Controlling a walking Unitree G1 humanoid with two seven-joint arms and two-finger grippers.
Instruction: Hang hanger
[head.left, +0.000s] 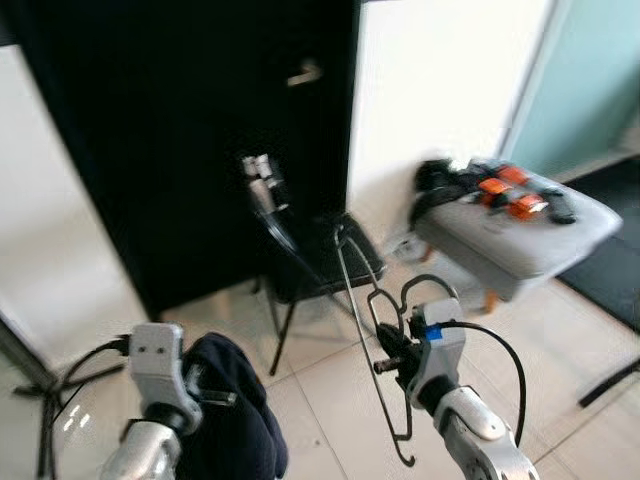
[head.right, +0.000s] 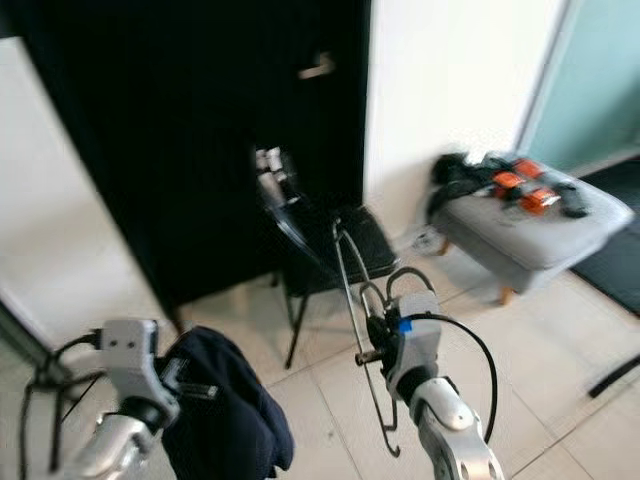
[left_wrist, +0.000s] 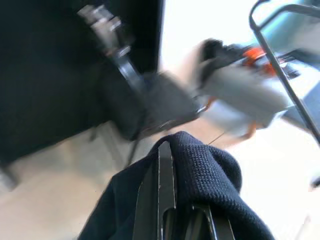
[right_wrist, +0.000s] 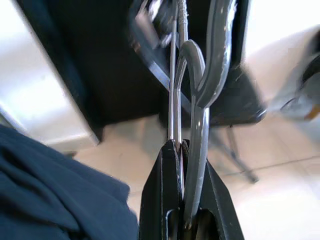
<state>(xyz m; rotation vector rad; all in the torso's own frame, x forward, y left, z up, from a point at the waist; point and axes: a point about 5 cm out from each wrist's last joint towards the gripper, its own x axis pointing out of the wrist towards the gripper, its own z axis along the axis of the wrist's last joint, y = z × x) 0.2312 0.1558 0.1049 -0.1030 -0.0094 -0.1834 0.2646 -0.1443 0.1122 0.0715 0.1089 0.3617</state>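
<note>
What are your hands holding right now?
Right hand shut on hanger. Left hand shut on dark cloth. Chair ahead by black door.

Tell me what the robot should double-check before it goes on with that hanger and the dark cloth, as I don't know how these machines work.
1. Hanger held firmly: ok. The right gripper is shut on the metal hanger.
2. Garment held: ok. The left gripper is shut on the dark blue garment, which drapes over it.
3. Garment on the hanger: not ok. The two are apart, one in each gripper.
4. Place to hang it: cannot tell. No rail or hook can be made out by the black door.
5. Path ahead: not ok. A black folding chair stands right before the door.
6. Sharp view: not ok. The pictures are blurred.
</note>
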